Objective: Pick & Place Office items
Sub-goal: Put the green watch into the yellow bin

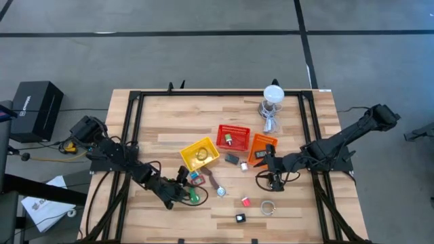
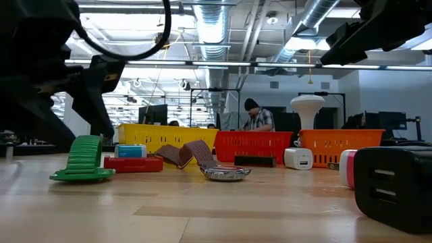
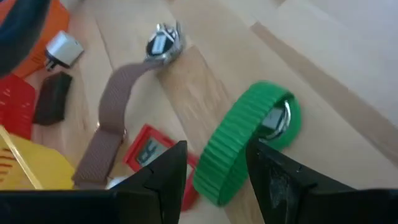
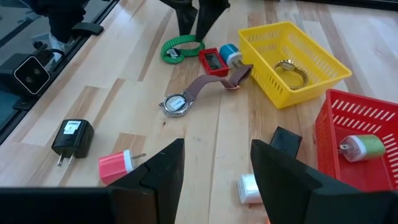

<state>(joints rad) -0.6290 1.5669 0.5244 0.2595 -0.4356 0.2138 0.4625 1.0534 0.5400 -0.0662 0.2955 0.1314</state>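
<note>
Small office items lie scattered on the wooden table. A green ribbed watch stands on its band's edge. My left gripper is open, with one finger on each side of the band's near end; no touch shows. Beside the green watch lie a red flat device and a brown-strapped watch with a silver face. My right gripper is open and empty, hovering over the table by the orange basket. Under it lie a white adapter and a black block.
The yellow basket holds a gold watch, and the red basket holds a white-and-green plug. A black charger, a pink plug and a ring lie toward the near edge. The white-topped object with its coiled cable stands at the far edge.
</note>
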